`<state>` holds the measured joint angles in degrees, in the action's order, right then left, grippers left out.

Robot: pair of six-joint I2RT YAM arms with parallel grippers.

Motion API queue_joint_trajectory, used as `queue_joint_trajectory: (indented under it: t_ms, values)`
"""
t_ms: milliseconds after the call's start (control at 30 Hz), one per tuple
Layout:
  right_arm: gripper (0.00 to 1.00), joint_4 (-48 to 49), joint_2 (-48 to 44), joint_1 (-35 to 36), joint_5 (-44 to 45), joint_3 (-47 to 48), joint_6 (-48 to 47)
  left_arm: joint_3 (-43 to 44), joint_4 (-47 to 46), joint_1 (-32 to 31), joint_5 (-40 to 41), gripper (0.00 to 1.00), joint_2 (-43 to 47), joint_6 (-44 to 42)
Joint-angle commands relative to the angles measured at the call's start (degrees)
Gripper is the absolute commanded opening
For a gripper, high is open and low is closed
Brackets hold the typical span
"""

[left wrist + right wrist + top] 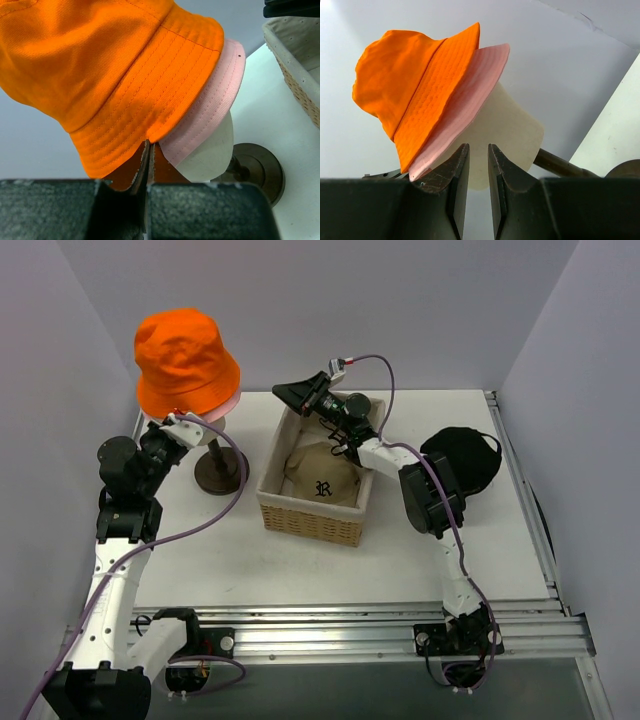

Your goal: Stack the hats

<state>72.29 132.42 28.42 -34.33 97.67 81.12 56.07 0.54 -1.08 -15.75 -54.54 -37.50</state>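
The bright orange bucket hat (183, 358) sits on top of the pale pink bucket hat (228, 403) on the mannequin head at the far left. My left gripper (190, 420) is at the orange brim's near edge, jaws shut on that edge (150, 146). The orange hat (110, 70) and pink brim (212, 107) fill the left wrist view. My right gripper (285, 392) hovers over the basket's far left corner, slightly open and empty (478, 150), facing the two hats (405, 85). The tan cap (322, 478) lies in the basket. The black cap (465, 458) lies at the right.
The woven basket (305, 523) stands mid-table. The cream mannequin head (507, 132) is on a dark post with a round base (218, 478). Grey walls close the left, back and right. A metal rail (380, 625) runs along the near edge.
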Motion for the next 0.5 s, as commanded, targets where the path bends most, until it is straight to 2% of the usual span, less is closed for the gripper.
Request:
queue_joint_trajectory:
  t_ms: [0,467]
  values:
    - [0.18,6.5,-5.3,-0.6,-1.5,-0.1,0.3,0.4,2.7,-0.2,-2.6,0.02,0.5,0.8]
    - [0.18,7.8,-5.8,-1.2,-2.0,-1.3,1.0,0.0,5.3,-0.3,-2.2,0.02,0.8,0.8]
